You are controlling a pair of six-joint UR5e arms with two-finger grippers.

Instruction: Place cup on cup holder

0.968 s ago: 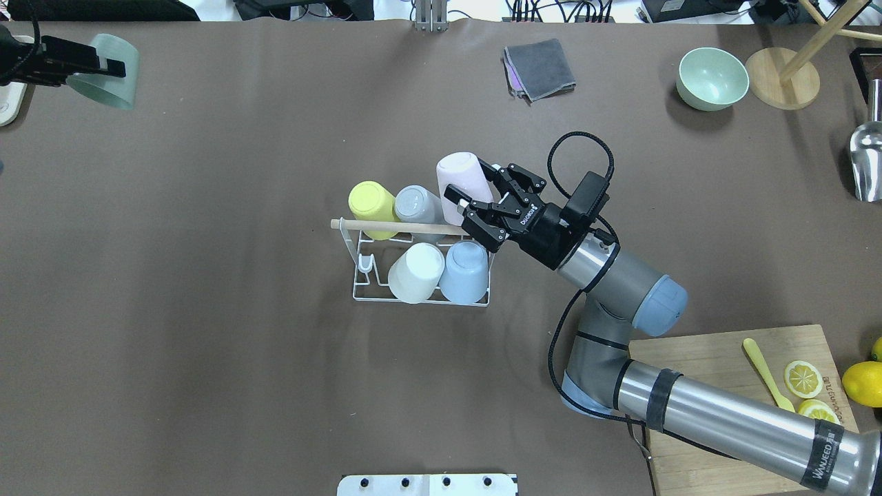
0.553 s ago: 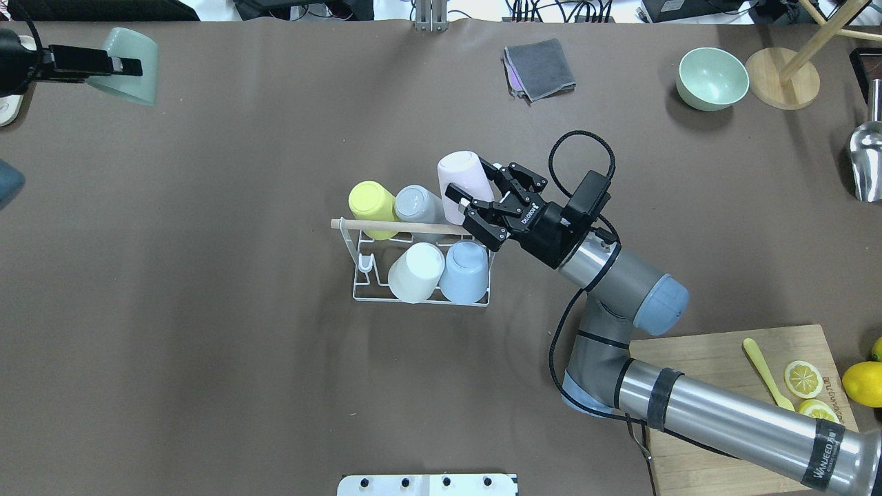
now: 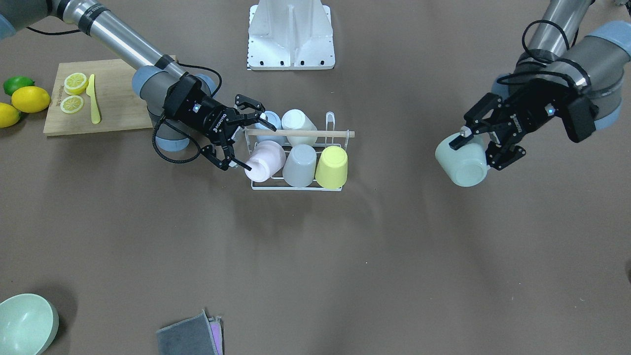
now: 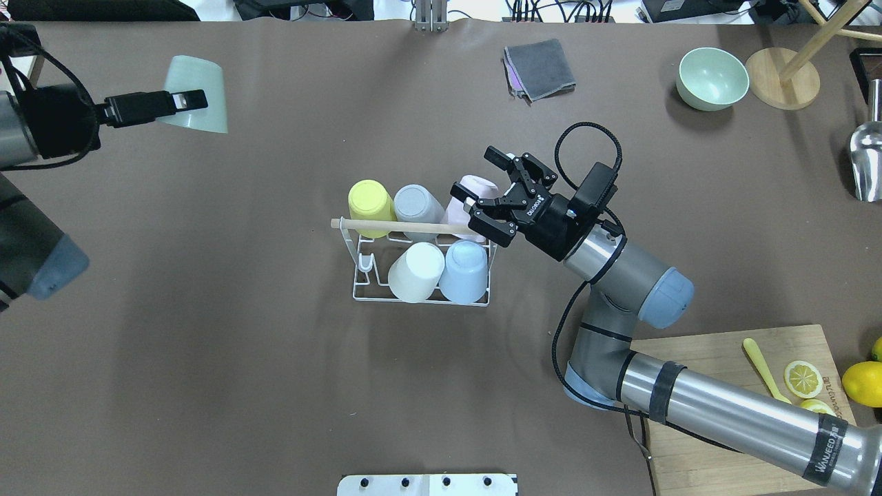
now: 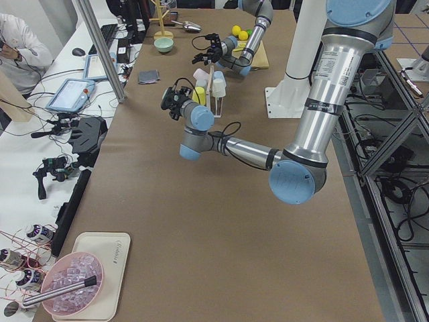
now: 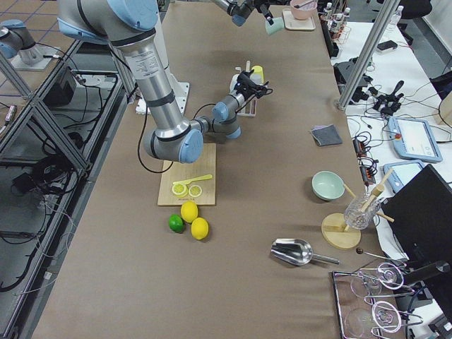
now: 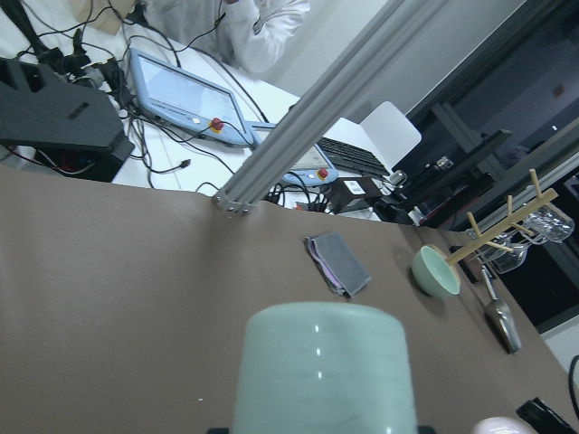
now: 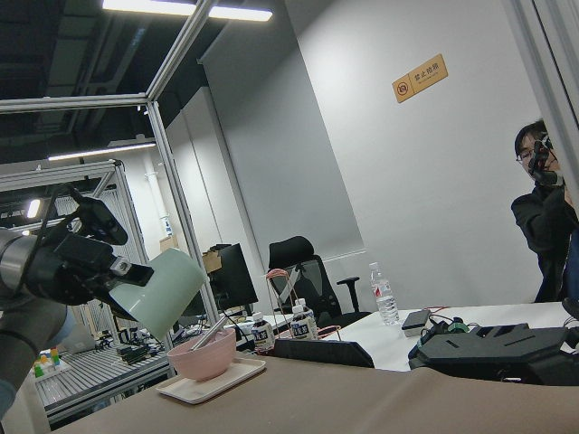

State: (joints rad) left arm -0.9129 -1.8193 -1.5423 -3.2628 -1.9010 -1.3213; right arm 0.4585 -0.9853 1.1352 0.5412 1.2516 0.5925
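Observation:
The cup holder (image 4: pixel 358 293) is a white wire rack with a wooden rod (image 4: pixel 393 226), mid-table; it also shows in the front view (image 3: pixel 340 133). Yellow, grey, white and blue cups sit upturned on it. A pink cup (image 4: pixel 472 200) rests tilted at its far right corner (image 3: pixel 265 160). My right gripper (image 4: pixel 475 176) is open, its fingers astride the pink cup. My left gripper (image 4: pixel 182 103) is shut on a pale green cup (image 4: pixel 200 93), held in the air at the far left (image 3: pixel 463 162). The left wrist view shows that cup (image 7: pixel 321 371) close up.
One rack prong (image 4: pixel 365 265) at the near left corner stands bare. A grey cloth (image 4: pixel 539 67), green bowl (image 4: pixel 712 77), wooden stand (image 4: pixel 783 76) and metal scoop (image 4: pixel 867 155) lie at the back. A cutting board (image 4: pixel 716 358) with lemon slices is near right.
The pink cup has dropped lower onto the rack and my right gripper has opened wide around it. My left gripper has carried the green cup rightward, towards the middle.

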